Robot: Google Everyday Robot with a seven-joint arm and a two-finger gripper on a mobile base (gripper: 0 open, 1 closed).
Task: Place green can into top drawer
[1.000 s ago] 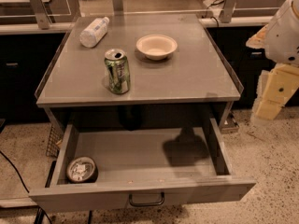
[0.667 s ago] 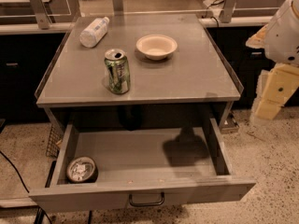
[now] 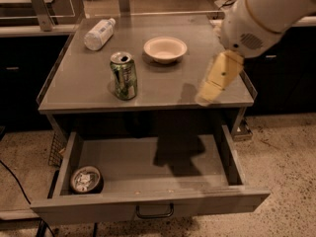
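The green can stands upright on the grey table top, left of centre and near the front edge. The top drawer is pulled wide open below the table, its dark handle at the centre of the front panel. My gripper, pale cream, hangs from the white arm above the table's right front part. It is well to the right of the can and apart from it, and holds nothing that I can see.
A white plastic bottle lies at the table's back left. A pale bowl sits behind the can, to its right. A squat dark tin sits in the drawer's front left corner. Dark cabinets flank the table.
The arm and gripper have swung in from the right edge to above the table's right front part. The can, bottle, bowl and drawer have not moved.
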